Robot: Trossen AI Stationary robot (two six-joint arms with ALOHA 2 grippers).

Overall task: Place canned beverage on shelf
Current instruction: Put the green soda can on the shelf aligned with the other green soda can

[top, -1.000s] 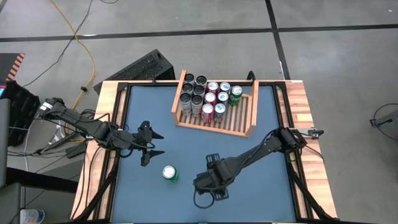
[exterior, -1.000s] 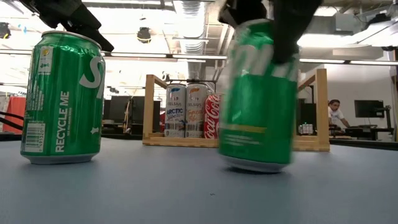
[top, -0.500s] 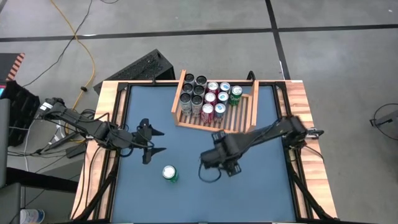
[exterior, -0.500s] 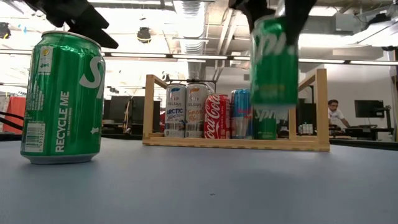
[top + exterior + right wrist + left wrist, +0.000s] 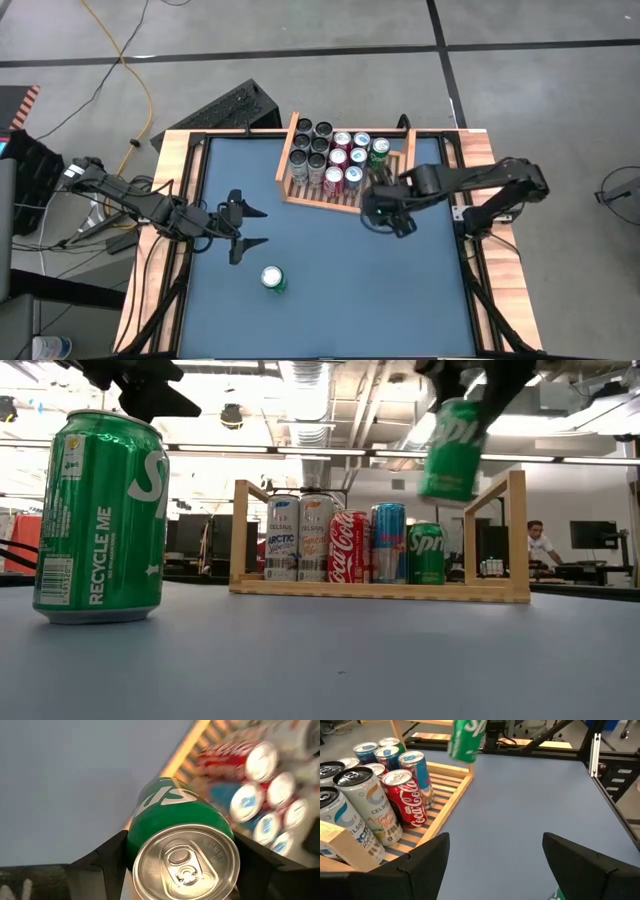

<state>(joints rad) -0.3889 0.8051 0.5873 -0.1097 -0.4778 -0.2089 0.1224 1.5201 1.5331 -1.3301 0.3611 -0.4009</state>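
The right pincer (image 5: 384, 207) is clenched around a green can (image 5: 451, 450), its two dark fingers pressed against the can's sides, as the right wrist view shows with the can's silver top (image 5: 184, 864) facing the camera. The can hangs in the air, tilted, clear of the desk (image 5: 330, 290) and above the front rim of the shelf (image 5: 345, 206), toward the shelf's right end. In the low view it sits higher than the cans already standing inside.

The shelf is a light wooden tray at the far middle of the desk. Its left and middle parts hold rows of upright cans (image 5: 330, 155): pale ones, red ones, blue ones and a green one (image 5: 427, 553) at the right of the row. The slats to the right of them are bare.

The left pincer (image 5: 243, 228) hovers over the left part of the desk with its fingers spread wide, grasping nothing. Near it, closer to the front edge, a second green can (image 5: 273, 279) stands upright on the desk, untouched.
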